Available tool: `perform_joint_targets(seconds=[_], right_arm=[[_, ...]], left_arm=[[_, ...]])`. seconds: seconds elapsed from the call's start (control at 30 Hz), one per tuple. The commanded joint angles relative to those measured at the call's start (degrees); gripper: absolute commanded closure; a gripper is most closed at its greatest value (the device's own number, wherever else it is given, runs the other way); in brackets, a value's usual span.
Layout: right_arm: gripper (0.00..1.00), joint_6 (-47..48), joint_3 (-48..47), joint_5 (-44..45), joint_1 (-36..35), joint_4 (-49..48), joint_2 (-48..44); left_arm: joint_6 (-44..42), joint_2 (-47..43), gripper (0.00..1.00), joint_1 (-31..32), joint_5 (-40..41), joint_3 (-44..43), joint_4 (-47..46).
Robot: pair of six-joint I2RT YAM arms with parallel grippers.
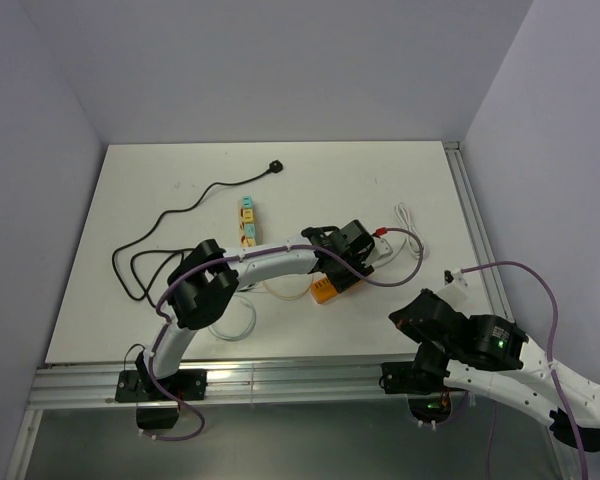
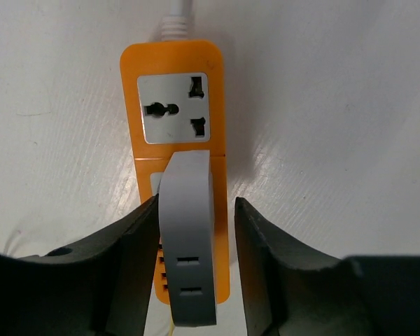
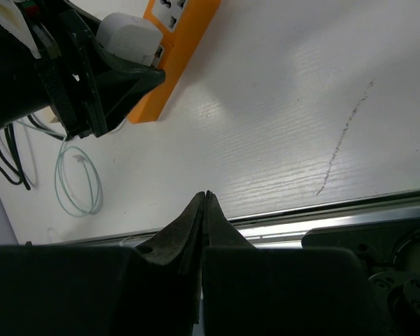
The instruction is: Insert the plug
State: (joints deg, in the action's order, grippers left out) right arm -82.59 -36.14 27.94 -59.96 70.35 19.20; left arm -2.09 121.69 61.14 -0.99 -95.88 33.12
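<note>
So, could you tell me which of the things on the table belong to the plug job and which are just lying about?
For the job: white plug; orange strip; left end effector, open around the plug.
Lying about: black cable; yellow strip; white cable.

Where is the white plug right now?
In the left wrist view, the white plug sits on the orange power strip, between the fingers of the left gripper, right beside the strip's free socket.
</note>
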Motion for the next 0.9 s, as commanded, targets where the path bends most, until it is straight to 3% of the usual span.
perform_joint_targets(seconds=[0.0, 0.87], right_arm=[[1.0, 0.1, -0.8, 1.4, 0.1, -1.4, 0.2], [1.0, 0.2, -0.5, 1.0, 0.0, -1.3, -0.4]], left_arm=[[0.1, 2.9, 0.49, -0.4, 0.7, 1.5, 2.7], [3.7, -3.6, 0.43, -3.0, -3.8, -2.0, 2.6]])
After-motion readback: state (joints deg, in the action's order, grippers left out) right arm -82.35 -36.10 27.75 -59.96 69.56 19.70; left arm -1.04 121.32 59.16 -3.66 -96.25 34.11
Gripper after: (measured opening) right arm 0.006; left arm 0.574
